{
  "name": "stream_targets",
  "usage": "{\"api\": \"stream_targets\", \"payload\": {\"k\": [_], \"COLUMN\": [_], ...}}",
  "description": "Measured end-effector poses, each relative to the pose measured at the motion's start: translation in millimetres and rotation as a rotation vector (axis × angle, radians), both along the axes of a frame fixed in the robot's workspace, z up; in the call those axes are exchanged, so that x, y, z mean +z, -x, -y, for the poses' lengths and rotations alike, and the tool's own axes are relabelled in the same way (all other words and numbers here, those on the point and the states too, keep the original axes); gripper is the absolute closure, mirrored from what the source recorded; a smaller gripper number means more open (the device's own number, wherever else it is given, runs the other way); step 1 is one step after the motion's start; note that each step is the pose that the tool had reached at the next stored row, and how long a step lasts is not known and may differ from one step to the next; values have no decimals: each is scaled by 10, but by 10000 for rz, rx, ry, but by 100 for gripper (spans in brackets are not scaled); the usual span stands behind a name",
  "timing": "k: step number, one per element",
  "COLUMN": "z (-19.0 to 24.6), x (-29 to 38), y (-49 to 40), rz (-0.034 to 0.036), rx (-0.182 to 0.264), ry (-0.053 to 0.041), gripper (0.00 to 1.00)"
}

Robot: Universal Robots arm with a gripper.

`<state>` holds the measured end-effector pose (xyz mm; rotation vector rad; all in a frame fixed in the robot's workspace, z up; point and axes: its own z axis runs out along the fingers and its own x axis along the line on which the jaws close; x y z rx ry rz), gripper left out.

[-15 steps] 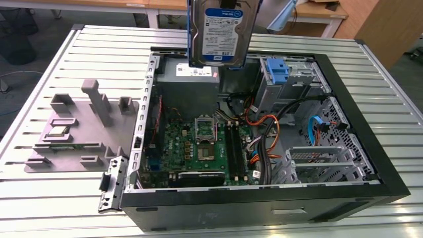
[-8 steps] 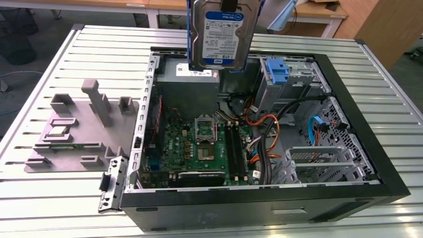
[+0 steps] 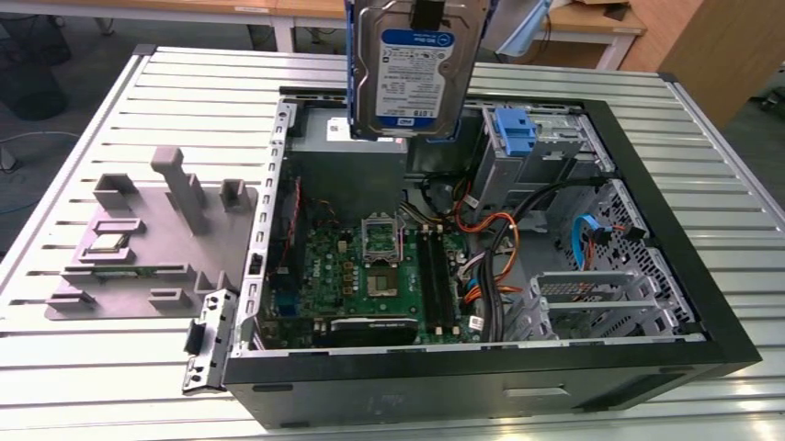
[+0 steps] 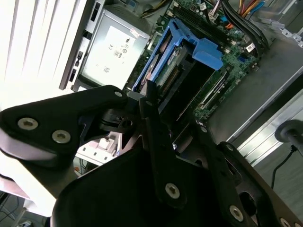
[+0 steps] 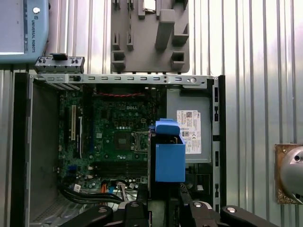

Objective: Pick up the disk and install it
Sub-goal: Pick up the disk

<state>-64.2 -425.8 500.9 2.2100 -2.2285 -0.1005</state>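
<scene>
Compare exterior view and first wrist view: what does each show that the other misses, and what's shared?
Exterior view adds the white-and-blue label face of the flat silver-metal disk and a bare blue plastic bracket in the drive cage.
First wrist view adds the disk's blue plastic rail edge-on and the white sticker on the grey power supply box.
Shared: disk held over the open black computer case, jaws shut on it; green motherboard; grey fixture on the ribbed metal table.

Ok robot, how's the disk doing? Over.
Jaws shut on the disk. Disk upright, held over the open computer case. Not installed yet. Nothing touching it.
</scene>
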Motion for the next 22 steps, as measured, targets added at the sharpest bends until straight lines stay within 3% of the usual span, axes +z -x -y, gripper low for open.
{"api": "stream_targets", "payload": {"k": [12, 22], "z": [190, 397], "x": [-19, -36], "y": [0, 0], "rz": [0, 1], "rx": [0, 0], "ry": [1, 0], "gripper": [65, 65]}}
